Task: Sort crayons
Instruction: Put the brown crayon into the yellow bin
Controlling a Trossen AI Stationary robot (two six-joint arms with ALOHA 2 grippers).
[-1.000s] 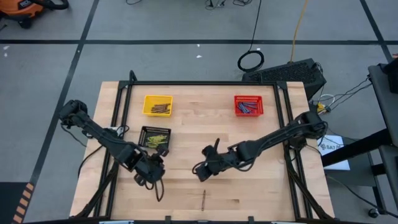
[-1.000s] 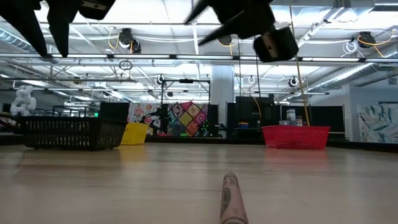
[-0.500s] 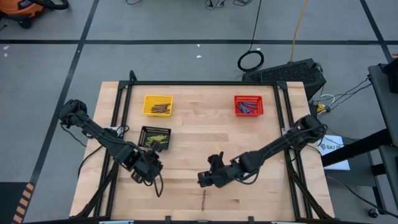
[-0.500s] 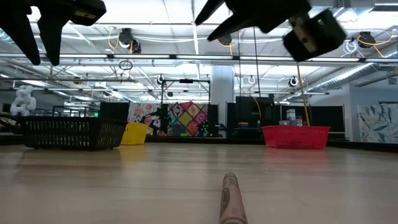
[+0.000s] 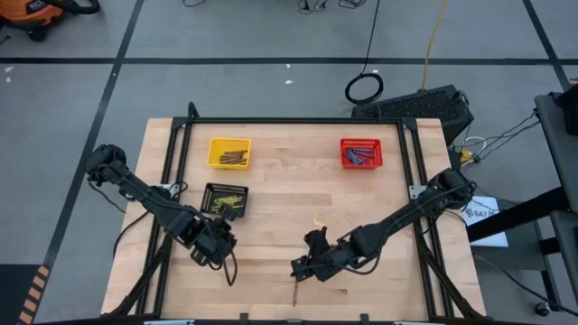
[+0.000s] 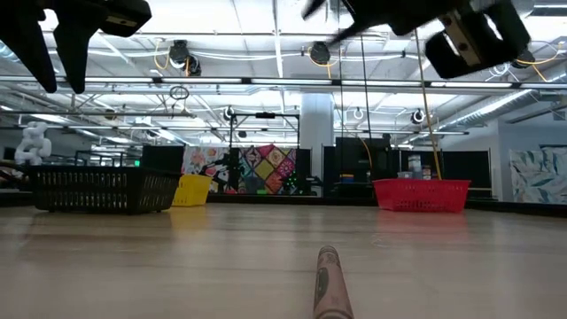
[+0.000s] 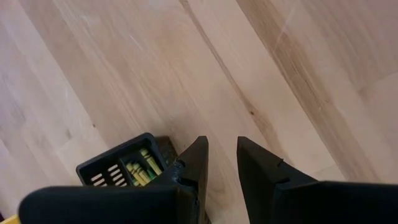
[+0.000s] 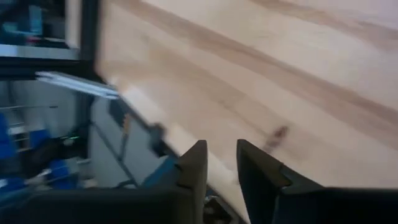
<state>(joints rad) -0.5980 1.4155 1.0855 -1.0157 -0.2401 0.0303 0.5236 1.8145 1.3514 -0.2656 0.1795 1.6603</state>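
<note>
One short brown paper-wrapped crayon [image 5: 294, 291] lies alone on the pale wooden table [image 5: 289, 194], close to its near edge, lengthwise towards the far side. The other crayons already sit sorted: brown ones in the small yellow mesh basket [image 5: 228, 153] at far left, blue-grey ones in the red mesh basket [image 5: 361, 153] at far right, yellow-green ones in the black mesh basket [image 5: 225, 199] on the left.

The right gripper [image 5: 301, 266] hangs just beyond the lone crayon, its jaws parted a little and empty. The left gripper [image 5: 217, 255] waits near the black basket, jaws slightly apart, holding nothing.

The step in hand looks like the reach for the last crayon. Next, the right gripper likely needs to come nearer, descend, straddle the crayon across its width and close.
</note>
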